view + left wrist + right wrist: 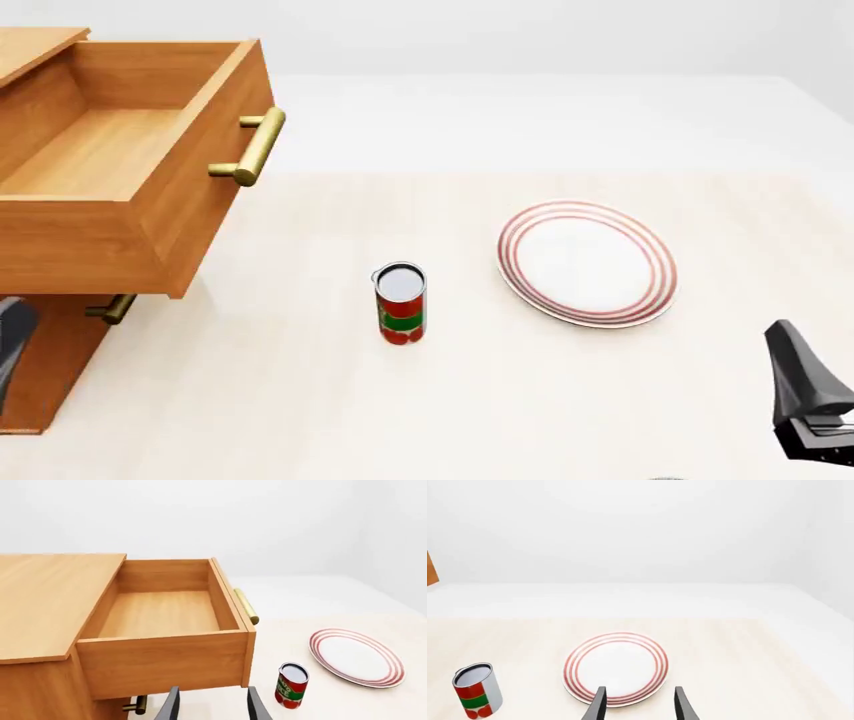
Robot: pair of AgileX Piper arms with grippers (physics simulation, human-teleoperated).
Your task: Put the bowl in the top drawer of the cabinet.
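Observation:
The bowl shows in none of the views. The cabinet (47, 600) stands at the table's left, and its top drawer (160, 662) is pulled out, its wooden floor bare. The drawer's brass bar handle (254, 148) faces the table's middle. My left gripper (212, 707) hangs open just in front of the drawer's side wall, with nothing between its fingers. My right gripper (639, 705) is open too, hovering over the near rim of the plate (616, 667) with nothing held.
A red and green tin can (399, 303) stands upright between the cabinet (54, 370) and the red-ringed plate (587, 262). The lower drawer's small brass handle (114, 307) sticks out under the open drawer. The right arm's dark body (807, 395) sits at the near right edge.

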